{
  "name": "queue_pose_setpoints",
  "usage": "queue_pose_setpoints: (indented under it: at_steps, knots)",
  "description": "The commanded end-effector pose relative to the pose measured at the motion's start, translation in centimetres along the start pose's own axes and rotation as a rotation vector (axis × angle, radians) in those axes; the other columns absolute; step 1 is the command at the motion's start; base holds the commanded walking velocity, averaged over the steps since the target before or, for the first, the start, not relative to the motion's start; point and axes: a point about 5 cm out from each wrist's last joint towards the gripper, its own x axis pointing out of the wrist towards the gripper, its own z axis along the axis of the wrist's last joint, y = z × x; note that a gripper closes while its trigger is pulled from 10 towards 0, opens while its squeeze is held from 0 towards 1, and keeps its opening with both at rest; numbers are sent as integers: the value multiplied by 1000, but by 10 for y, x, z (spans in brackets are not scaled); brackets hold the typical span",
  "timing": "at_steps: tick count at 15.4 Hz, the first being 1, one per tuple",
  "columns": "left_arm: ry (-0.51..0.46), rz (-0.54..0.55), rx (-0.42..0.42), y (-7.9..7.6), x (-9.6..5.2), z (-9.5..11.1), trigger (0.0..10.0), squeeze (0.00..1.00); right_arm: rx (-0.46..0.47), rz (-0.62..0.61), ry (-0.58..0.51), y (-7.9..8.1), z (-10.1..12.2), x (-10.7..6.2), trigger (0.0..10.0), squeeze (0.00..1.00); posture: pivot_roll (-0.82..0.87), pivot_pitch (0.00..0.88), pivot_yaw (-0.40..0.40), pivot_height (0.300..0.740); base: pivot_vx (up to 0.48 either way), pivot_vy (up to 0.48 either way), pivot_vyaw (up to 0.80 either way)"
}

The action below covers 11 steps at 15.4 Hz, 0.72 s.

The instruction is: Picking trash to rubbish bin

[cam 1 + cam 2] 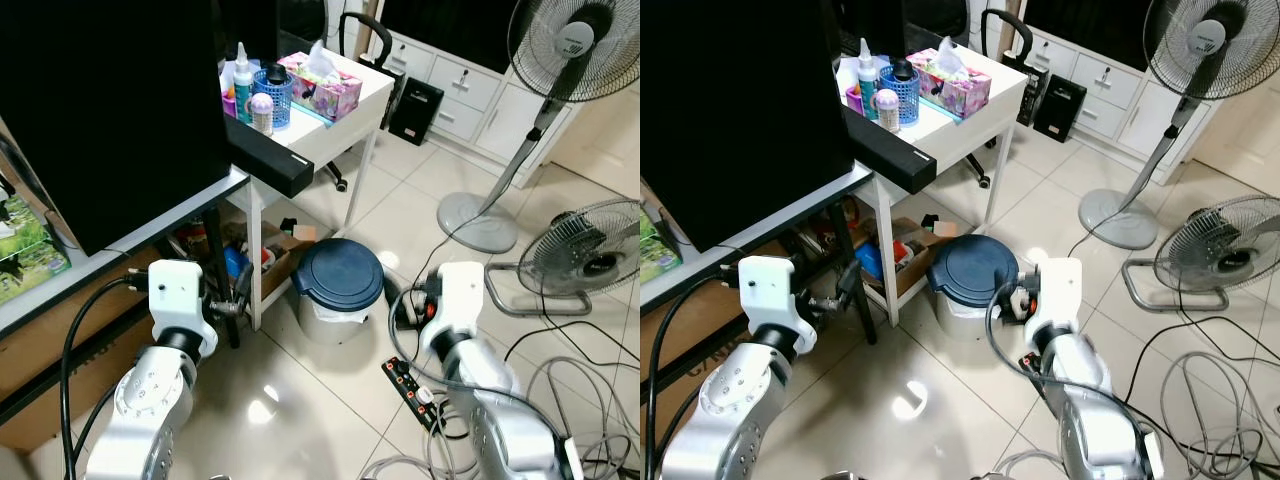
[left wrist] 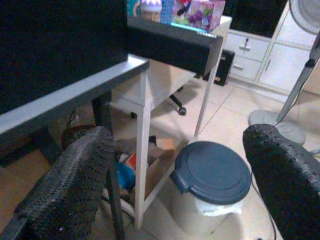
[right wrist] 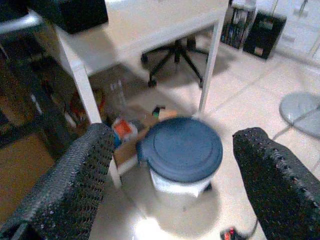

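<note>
Bin is located on the tiled floor beside the white table, lid closed. Lid is judged light, rigid and smooth; its protruding tab is the recommended hold. Left gripper and right gripper are spread, empty.

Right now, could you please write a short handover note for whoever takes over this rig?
Left gripper: open, empty, aimed toward the bin.
Right gripper: open, empty, aimed toward the bin.
Rubbish bin: on the tiled floor beside the white table, blue lid shut.
Cardboard box with clutter sits under the table, left of the bin.
Done: nothing is held, and I cannot tell whether anything is binned.
Left: open the lid, pick trash, drop it in.
</note>
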Motion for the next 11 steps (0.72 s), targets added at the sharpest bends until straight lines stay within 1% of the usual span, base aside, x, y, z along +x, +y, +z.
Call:
queue_pose_setpoints:
  at_steps: [1,2,3,4,5,6,8,11]
  knots:
    - [9,-11,21,-5,-2,-2,10000,0,-1,-15,19,-4,-3,-1,10000,0,55,46,-109,740,0,0,0]
    - [33,-26,29,-6,-4,-3,10000,0,-12,-2,5,0,3,4,10000,0,38,43,-86,740,0,0,0]
    - [52,-40,13,-5,-1,-5,10000,0,6,13,-2,2,7,6,10000,0,12,66,-93,740,0,0,0]
    - [80,-55,24,-5,2,-9,10000,0,11,11,11,1,5,6,10000,0,24,61,-91,740,0,0,0]
    - [81,-53,30,-5,2,-8,10000,0,14,11,11,1,5,5,10000,0,24,61,-90,740,0,0,0]
    - [65,-40,31,-5,3,-3,10000,0,16,10,24,0,3,3,10000,0,26,56,-100,740,0,0,0]
    - [60,-26,40,-1,3,-1,10000,0,33,6,23,-2,4,5,10000,0,30,48,-89,740,0,0,0]
    - [70,-19,53,4,1,1,10000,0,38,19,37,4,0,8,10000,0,56,53,-91,740,0,0,0]
